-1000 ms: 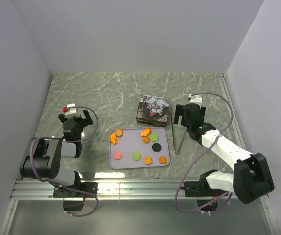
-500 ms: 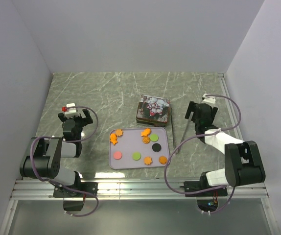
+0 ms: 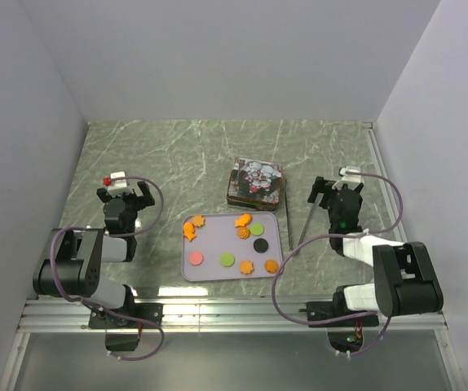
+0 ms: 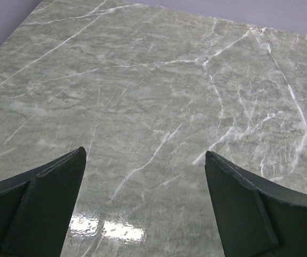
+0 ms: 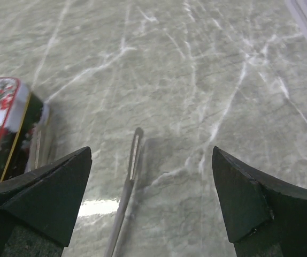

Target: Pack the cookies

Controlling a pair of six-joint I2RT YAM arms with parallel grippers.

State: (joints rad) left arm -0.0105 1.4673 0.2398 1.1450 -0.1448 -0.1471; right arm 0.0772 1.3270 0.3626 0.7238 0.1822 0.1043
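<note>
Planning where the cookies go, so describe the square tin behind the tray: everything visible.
The tin is square with rounded corners and glossy like printed metal. Its lid shows a cartoon picture in red and white, with a red rim above dark sides. The lid is on, and the tin lies flat on the marble table, just beyond the far right corner of the tray; whether they touch is unclear. Slim metal tongs lie apart to its right. Nothing holds it.

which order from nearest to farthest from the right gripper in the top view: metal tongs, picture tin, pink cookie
1. metal tongs, lying just left of the right gripper, between it and the tray.
2. picture tin, farther left, behind the tray.
3. pink cookie, farthest, in the tray's near left corner.
</note>
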